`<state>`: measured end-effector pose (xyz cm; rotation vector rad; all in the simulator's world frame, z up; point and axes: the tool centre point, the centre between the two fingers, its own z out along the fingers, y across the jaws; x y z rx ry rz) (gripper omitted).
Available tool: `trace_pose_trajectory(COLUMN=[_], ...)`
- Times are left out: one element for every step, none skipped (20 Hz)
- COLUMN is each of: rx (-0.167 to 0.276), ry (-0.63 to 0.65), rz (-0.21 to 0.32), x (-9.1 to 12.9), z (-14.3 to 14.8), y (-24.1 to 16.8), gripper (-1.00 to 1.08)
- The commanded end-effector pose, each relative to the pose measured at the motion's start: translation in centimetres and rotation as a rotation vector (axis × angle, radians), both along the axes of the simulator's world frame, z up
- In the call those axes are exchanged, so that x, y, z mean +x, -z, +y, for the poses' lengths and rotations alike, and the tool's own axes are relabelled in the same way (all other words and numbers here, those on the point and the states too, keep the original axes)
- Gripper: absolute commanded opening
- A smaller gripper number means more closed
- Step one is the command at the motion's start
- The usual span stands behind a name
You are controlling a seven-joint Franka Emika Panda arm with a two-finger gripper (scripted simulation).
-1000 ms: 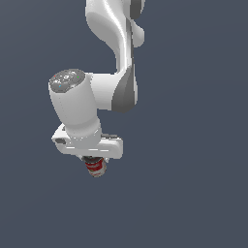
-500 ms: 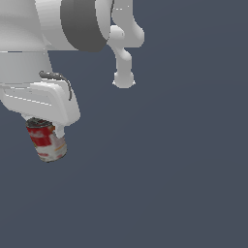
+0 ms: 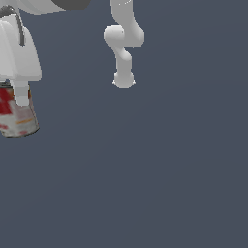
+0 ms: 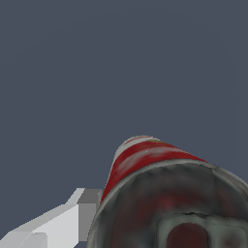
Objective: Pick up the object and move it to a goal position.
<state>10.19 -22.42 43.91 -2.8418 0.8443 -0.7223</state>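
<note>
The tin can (image 3: 15,117), with a red-and-white label, hangs at the exterior view's left edge, partly cut off by the frame. My gripper (image 3: 10,102) is shut on its upper part, and one white finger (image 3: 21,95) lies against its side. The can is off the ground and tilted a little. In the wrist view the can (image 4: 150,162) fills the lower part of the picture, with its dark top and metal rim close to the camera. One finger (image 4: 68,220) shows beside it; the other is hidden behind the can.
The arm's white links (image 3: 123,41) rise from its base (image 3: 123,80) at the upper middle of the exterior view. A plain dark grey-blue surface (image 3: 160,169) fills everything else in both views.
The gripper with the can has moved towards the exterior view's left edge and looks much larger. The can stays held throughout.
</note>
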Motion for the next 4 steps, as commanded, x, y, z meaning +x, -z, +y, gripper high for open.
trace_pose_trajectory(rx=[0.001,0.001,0.000,0.000], ry=[0.012,0.012,0.012,0.011], rz=[-0.012,-0.012,-0.012,-0.011], x=[-0.24,-0.26,-0.27,-0.24], z=[-0.26,-0.27,-0.26,-0.23], y=[-0.84,-0.86,-0.82,-0.77], gripper=[-1.00,-1.00,-1.00,-1.00])
